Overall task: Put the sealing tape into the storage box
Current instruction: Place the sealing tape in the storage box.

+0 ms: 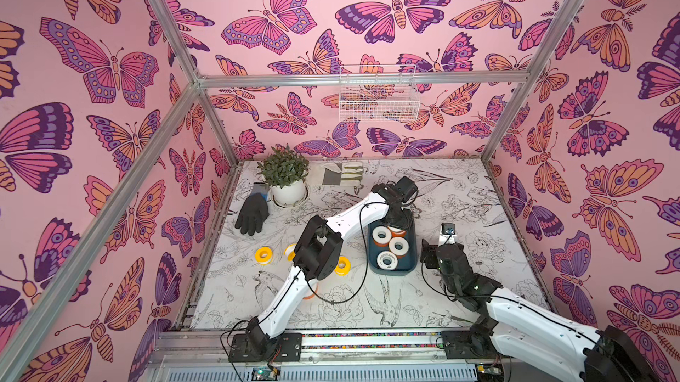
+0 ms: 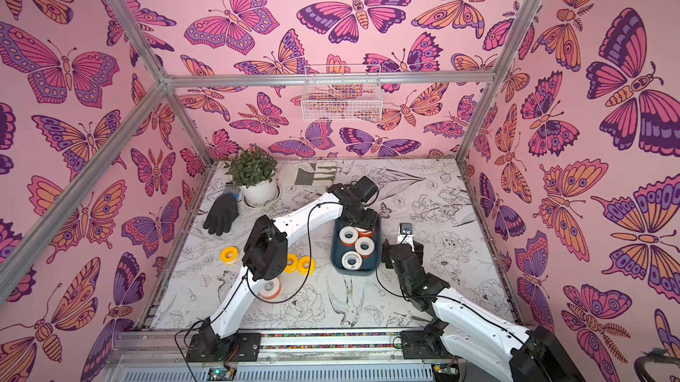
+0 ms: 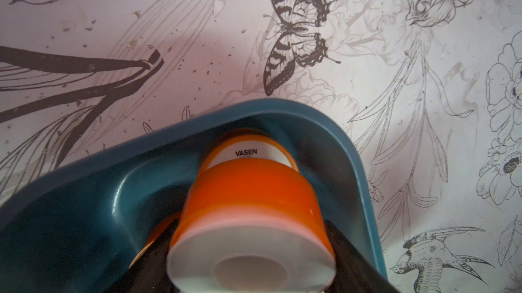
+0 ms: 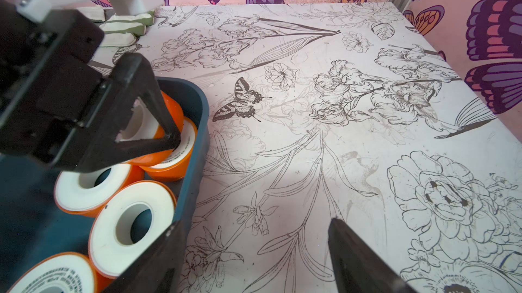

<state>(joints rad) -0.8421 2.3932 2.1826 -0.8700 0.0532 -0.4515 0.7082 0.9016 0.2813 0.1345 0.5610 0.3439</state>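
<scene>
The left end effector [image 1: 399,219] clenched an orange roll [image 3: 248,201] over the storage box [image 1: 392,270]; release there was due next. The right end effector [image 4: 255,223] hung open beside it.

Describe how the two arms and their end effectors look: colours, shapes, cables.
The left arm and right arm both have white link shells, black joint housings and thin black cables looping alongside. The left end effector is black, with open triangular-framed fingers; the right end effector shows two black tapered fingers.
</scene>
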